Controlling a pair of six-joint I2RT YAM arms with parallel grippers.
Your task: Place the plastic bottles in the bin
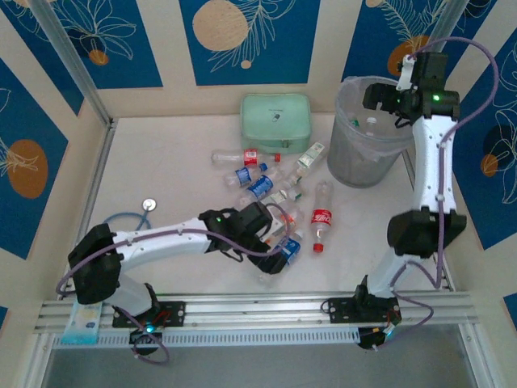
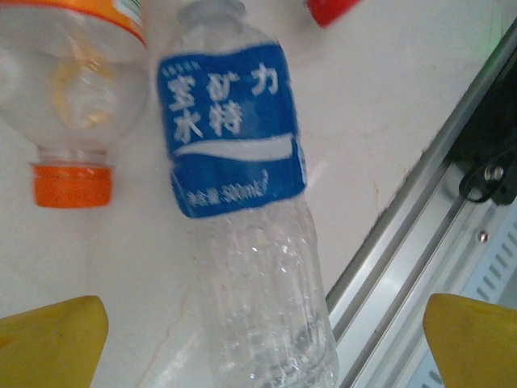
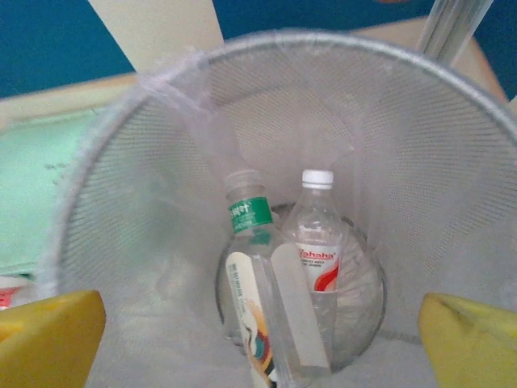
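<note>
Over the far-right corner, the right gripper (image 1: 386, 99) hangs above the bin (image 1: 363, 162). Its fingers are spread wide and released, with nothing clamped between them. Right wrist view: two bottles sit at the bottom of the bin. A green-labelled bottle (image 3: 262, 299) leans, and a white-capped bottle (image 3: 317, 234) with a red label is just beside it, neck up.

The left gripper (image 1: 283, 255) is low at the near edge of the bottle pile, mid-table (image 1: 170, 162). Its jaws are released. The yellow fingers (image 2: 48, 347) stand either side of the base of a blue-labelled bottle (image 2: 234, 145) lying on its side; no contact is visible. An orange-capped bottle (image 2: 73, 97) lies just beside it.

The other bottles lie loose between the mint-green case (image 1: 275, 117) and the left gripper. A red-labelled bottle (image 1: 321, 217) is on the right of the cluster, outside the bin.
</note>
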